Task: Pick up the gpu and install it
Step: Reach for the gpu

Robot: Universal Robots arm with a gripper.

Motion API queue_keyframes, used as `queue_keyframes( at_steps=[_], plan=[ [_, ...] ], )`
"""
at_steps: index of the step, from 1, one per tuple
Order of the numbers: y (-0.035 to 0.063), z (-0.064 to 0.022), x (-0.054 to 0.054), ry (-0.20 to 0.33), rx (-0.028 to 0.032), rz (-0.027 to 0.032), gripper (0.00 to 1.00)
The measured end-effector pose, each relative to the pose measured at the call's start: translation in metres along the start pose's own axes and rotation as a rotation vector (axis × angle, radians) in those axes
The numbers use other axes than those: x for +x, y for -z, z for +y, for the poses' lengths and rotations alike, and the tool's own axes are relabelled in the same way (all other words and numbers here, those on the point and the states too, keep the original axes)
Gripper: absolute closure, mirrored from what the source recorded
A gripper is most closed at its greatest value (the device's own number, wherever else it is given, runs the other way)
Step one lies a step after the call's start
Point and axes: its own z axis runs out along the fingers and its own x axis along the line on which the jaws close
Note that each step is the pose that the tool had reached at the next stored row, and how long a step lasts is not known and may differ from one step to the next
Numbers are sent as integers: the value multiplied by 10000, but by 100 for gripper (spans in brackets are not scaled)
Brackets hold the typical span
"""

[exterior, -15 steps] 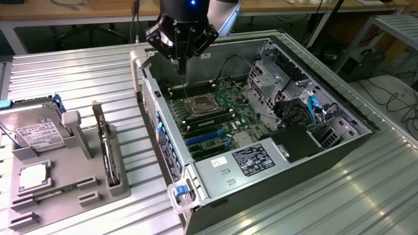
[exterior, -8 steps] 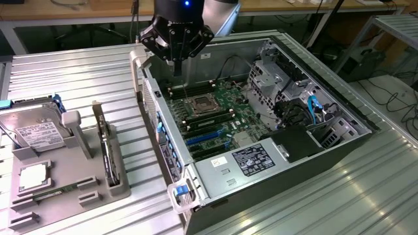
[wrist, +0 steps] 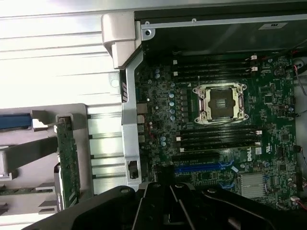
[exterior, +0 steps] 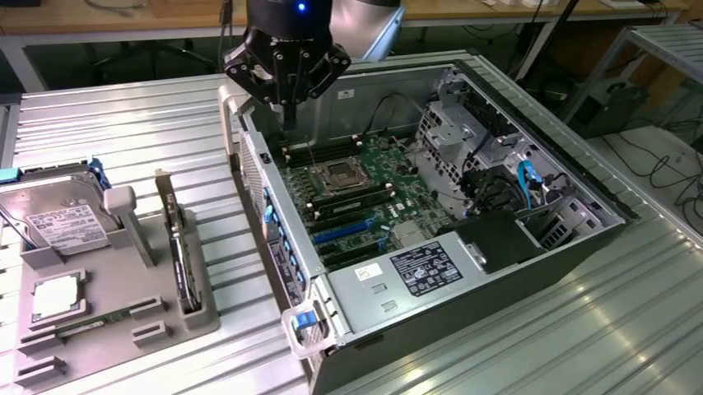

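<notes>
While the arm (exterior: 349,23) reaches in from the far side of the exterior view, its wrist points straight down. The gripper (exterior: 289,123) hangs over the far left corner of the open case (exterior: 516,271), just inside the wall and above the board (exterior: 363,189). Its fingers are drawn together into one narrow tip with nothing between them. The gpu (exterior: 176,239) stands on edge in a slot of the grey holder (exterior: 143,329), which sits on the ribbed table (exterior: 110,123) to the exterior view's left of the case. The card is well apart from the gripper and nothing touches it. In the same holder a hard drive (exterior: 61,218) stands upright at the far end, and a cpu (exterior: 55,298) lies flat nearer the camera. Inside the case, a power supply (exterior: 423,267) fills the near end, with blue slots (exterior: 346,234) between it and the socket (exterior: 335,174).

Seen from the wrist, the black gripper (wrist: 166,176) body looms close and its closed tip hovers over the board's (wrist: 273,120) edge, just beside the blue slots (wrist: 201,168). The socket (wrist: 221,101) lies between rows of memory slots. The case wall (wrist: 130,120) runs beside the board. Beyond that wall the gpu (wrist: 67,163) stands on edge in the holder (wrist: 33,158), apart from the gripper.
</notes>
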Motion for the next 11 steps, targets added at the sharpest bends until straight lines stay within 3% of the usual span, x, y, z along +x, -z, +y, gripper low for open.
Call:
queue_keyframes(
  at_steps=[11],
  plan=[
    [-3, -14, 116, -1, 0, 0, 89]
  ],
)
